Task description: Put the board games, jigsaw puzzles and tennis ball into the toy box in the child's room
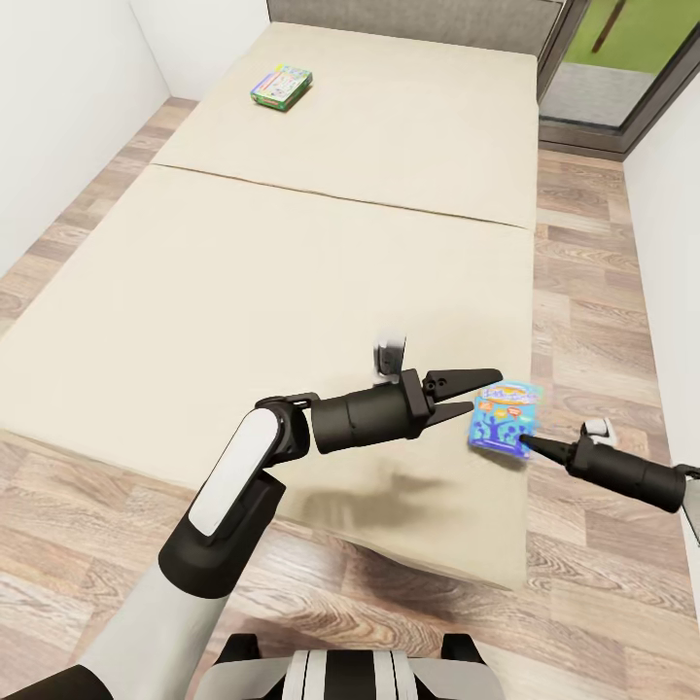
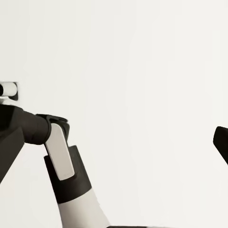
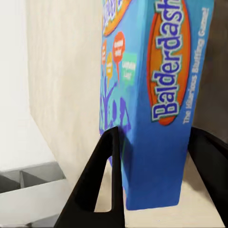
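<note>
A small blue board game (image 1: 504,418) printed "Balderdash" lies at the right edge of the beige bed (image 1: 292,292), near its foot. My right gripper (image 1: 528,445) reaches in from the right and is shut on the box's near end. In the right wrist view the blue board game (image 3: 152,104) stands between the two black fingers (image 3: 107,180), one on each flat face. My left gripper (image 1: 481,391) hovers open just left of the box, not touching it. A second board game (image 1: 282,86), yellow-green and red, lies far up the bed near the headboard.
Wood-plank floor (image 1: 593,292) runs along both sides of the bed. A white wall (image 1: 58,107) stands to the left. A dark-framed glass door (image 1: 622,68) is at the far right, and the grey headboard (image 1: 408,17) is at the far end.
</note>
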Tool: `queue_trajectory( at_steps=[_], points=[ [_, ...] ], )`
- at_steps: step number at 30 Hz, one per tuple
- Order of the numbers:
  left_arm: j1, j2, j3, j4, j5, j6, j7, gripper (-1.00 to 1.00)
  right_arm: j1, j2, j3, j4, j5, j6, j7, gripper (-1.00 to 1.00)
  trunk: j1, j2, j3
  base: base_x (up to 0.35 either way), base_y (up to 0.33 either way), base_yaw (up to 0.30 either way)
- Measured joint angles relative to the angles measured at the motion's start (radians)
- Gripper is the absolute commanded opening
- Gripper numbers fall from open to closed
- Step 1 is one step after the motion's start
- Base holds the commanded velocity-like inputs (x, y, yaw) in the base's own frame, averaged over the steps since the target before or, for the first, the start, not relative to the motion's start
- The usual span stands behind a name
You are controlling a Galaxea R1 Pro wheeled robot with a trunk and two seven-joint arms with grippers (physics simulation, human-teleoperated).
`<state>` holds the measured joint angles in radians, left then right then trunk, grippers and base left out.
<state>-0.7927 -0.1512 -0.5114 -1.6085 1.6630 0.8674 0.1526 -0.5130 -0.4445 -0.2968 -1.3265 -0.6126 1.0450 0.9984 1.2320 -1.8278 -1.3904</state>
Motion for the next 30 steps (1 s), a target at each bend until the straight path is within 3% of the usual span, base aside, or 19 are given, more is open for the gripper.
queue_trajectory(
  at_steps=[8, 19, 20, 21, 30],
  points=[
    [0.000, 0.001, 0.000, 0.000, 0.000, 0.000, 0.001, 1.00, 0.044, 0.007, 0.033, -0.106, 0.002, 0.000, -0.001, -1.00, 0.000, 0.000, 0.000, 0.000, 0.000, 0.000],
    [-0.001, 0.007, 0.002, 0.001, 0.000, 0.005, 0.004, 1.00, 0.058, 0.009, 0.041, -0.139, 0.006, -0.001, -0.003, -1.00, 0.000, 0.000, 0.000, -0.004, 0.000, 0.000],
    [0.085, 0.060, 0.062, 0.002, -0.007, 0.005, -0.027, 1.00, 0.066, 0.009, 0.039, -0.155, 0.002, 0.000, -0.003, -1.00, 0.000, 0.000, 0.000, -0.097, 0.000, 0.000],
    [0.099, 0.074, 0.068, 0.002, -0.005, 0.005, -0.037, 1.00, 0.067, 0.009, 0.039, -0.156, 0.003, 0.000, -0.003, -1.00, 0.000, 0.000, 0.000, -0.144, 0.000, 0.000],
    [0.110, 0.104, 0.080, 0.001, 0.000, 0.003, -0.103, 1.00, 0.069, 0.010, 0.039, -0.157, 0.006, -0.001, -0.002, -1.00, 0.000, 0.000, 0.000, -0.210, 0.000, 0.000]
  ],
)
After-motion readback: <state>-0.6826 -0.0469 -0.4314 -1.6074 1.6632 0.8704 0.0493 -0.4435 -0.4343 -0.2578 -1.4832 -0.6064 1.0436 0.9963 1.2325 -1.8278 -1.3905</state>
